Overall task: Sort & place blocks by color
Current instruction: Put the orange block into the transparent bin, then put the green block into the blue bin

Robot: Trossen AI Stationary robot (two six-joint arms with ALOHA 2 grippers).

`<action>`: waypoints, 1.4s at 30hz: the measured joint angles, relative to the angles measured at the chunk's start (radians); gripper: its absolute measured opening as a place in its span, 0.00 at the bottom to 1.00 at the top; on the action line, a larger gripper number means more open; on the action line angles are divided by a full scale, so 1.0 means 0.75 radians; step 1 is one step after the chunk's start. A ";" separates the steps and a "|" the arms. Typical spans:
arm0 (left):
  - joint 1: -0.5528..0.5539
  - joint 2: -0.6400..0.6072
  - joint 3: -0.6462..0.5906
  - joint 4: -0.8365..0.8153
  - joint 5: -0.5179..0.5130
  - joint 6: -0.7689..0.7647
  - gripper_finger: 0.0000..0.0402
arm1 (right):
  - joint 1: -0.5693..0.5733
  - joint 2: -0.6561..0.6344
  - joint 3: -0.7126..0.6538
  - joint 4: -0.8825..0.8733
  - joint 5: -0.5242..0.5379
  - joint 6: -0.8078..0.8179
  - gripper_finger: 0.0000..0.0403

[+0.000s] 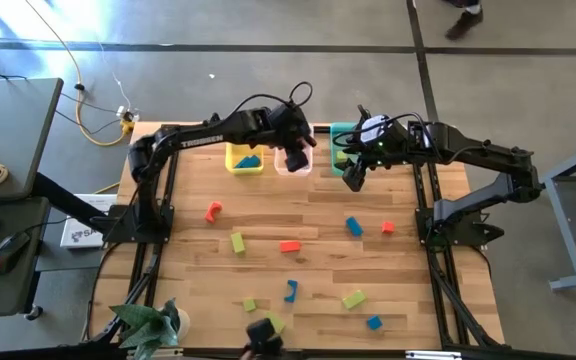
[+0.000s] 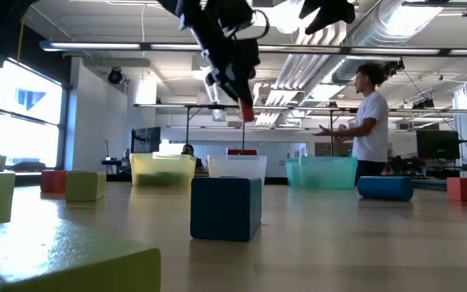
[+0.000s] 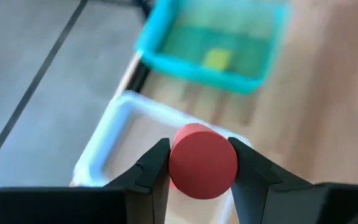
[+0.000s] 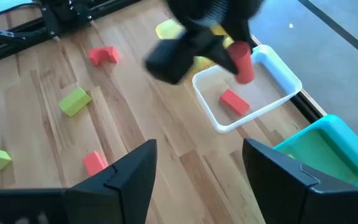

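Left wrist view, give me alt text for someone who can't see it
The left gripper holds a red cylinder block between its two dark fingers, above a clear bin on the wooden table. Beyond the clear bin sits a teal bin with a yellow-green block inside.

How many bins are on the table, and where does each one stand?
3, side by side at the far edge: the yellow bin on the left, the clear bin in the middle, the teal bin on the right. None seems hidden.
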 joint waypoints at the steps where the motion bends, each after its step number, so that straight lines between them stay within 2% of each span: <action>1: 0.009 0.017 0.000 0.003 -0.022 -0.019 0.28 | 0.000 0.000 0.000 0.000 0.000 0.000 0.56; 7: 0.071 0.086 -0.001 0.014 -0.103 -0.100 0.27 | 0.000 0.000 0.001 0.000 -0.002 0.000 0.56; 14: 0.130 0.153 0.000 0.015 -0.099 -0.099 0.28 | 0.000 0.000 0.001 0.000 -0.002 0.000 0.56; 18: 0.146 0.155 0.000 0.019 -0.030 -0.099 0.28 | 0.000 0.000 0.002 -0.001 -0.002 -0.003 0.56; 27: 0.152 0.154 0.000 0.044 -0.024 -0.099 0.29 | 0.000 0.000 0.002 -0.001 -0.002 -0.001 0.56; 37: 0.152 0.154 0.000 0.042 -0.027 -0.102 0.45 | 0.000 0.000 0.002 -0.001 -0.004 -0.001 0.56; 42: 0.152 0.153 0.000 0.032 -0.024 -0.142 0.49 | 0.000 0.000 0.002 -0.003 -0.021 0.008 0.56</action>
